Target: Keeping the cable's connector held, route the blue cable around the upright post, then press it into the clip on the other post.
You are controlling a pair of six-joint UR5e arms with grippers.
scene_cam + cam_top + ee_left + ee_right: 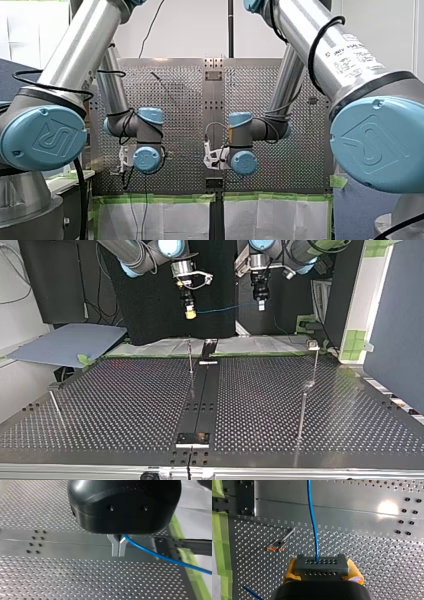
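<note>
Perforated metal desk, glossy, with a flat dark rail down the middle. A thin blue cable runs nearly straight through the air between both grippers, well above the desk. Two slim steel posts stand apart, a bare post beside the rail and a clip-topped post at the top view's right.

My right gripper: yellow pads clamped on the dark, hole-dotted block connector. My left gripper: metal fingers pinched together on the cable.

Robot lab: perforated table, green tape.
</note>
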